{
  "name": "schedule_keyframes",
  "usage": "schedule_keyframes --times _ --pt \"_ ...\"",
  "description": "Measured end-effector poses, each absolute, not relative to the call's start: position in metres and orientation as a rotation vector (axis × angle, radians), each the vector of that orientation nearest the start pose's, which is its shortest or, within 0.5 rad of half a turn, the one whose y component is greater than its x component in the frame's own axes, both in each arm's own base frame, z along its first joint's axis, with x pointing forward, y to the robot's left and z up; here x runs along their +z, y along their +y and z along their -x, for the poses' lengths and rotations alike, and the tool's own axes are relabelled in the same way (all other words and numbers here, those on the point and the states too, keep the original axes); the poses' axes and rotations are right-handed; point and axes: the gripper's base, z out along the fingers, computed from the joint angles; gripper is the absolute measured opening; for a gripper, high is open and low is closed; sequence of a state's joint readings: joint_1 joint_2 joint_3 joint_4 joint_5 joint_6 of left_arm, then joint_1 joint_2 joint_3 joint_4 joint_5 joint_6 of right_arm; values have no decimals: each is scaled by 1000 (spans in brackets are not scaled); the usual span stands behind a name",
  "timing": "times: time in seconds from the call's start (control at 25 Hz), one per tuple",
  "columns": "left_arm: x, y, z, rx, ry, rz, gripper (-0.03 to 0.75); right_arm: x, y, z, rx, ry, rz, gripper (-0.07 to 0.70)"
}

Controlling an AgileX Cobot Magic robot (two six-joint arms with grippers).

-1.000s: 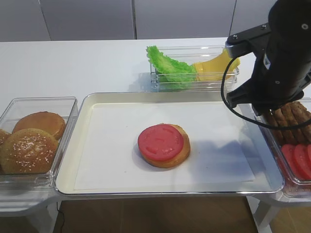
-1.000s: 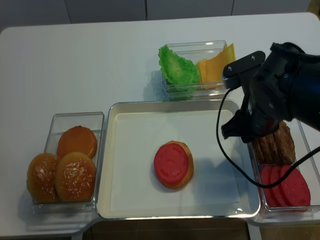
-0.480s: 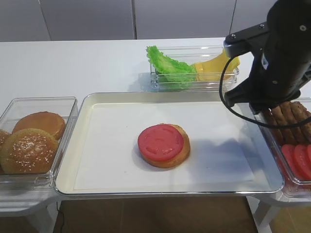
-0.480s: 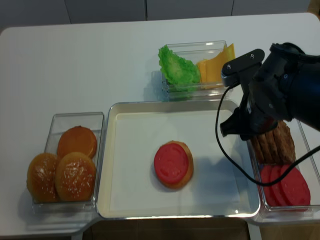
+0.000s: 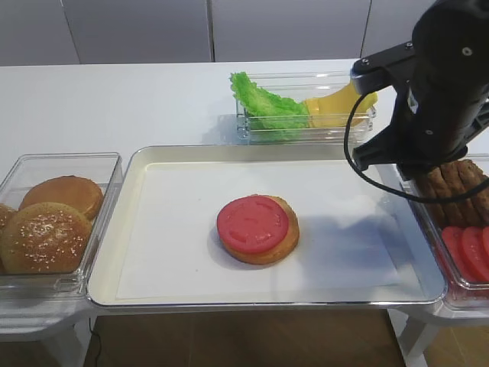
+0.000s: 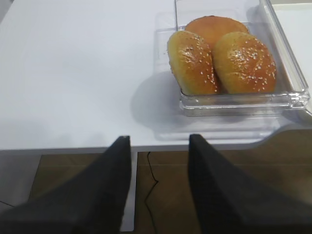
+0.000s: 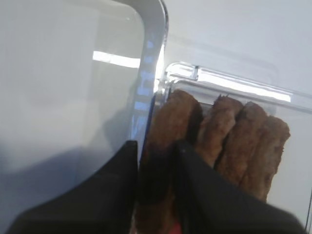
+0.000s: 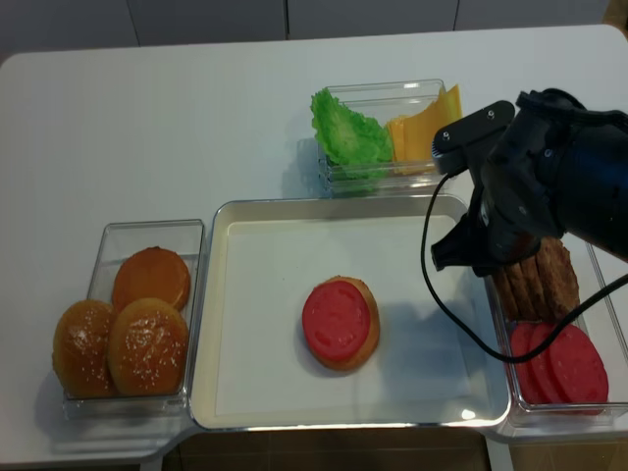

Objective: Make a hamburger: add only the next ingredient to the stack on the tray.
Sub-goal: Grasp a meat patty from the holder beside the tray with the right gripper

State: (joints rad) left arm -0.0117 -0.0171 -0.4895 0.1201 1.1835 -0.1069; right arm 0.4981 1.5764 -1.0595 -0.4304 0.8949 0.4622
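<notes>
The right hand [image 7: 157, 195] pinches the leftmost upright patty [image 7: 165, 141] in the clear bin [image 8: 599, 285], hard against the tray [image 5: 137, 164] rim. White paper lies bare all round the stack [image 5: 257, 228] at tray centre. Since a second ago the fingers [image 7: 122, 185] have narrowed onto the patty. The left hand [image 6: 158, 195] hangs apart beyond the table [image 6: 73, 73] edge.

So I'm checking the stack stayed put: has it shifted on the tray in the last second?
No. The stack sits at the same spot relative to the tray rim in both high views.
</notes>
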Motion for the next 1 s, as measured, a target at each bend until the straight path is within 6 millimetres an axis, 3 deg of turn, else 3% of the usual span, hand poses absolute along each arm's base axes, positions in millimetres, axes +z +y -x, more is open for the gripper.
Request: schedule_keyframes --times 0.2,0.76,1.0 --pt "265 10 12 78 2152 118 293 238 118 -279 -302 2720 353 137" --pt "265 10 12 78 2152 118 293 239 118 -280 -307 2722 346 135" --pt "265 10 12 78 2152 118 293 249 116 -275 -276 2710 321 132"
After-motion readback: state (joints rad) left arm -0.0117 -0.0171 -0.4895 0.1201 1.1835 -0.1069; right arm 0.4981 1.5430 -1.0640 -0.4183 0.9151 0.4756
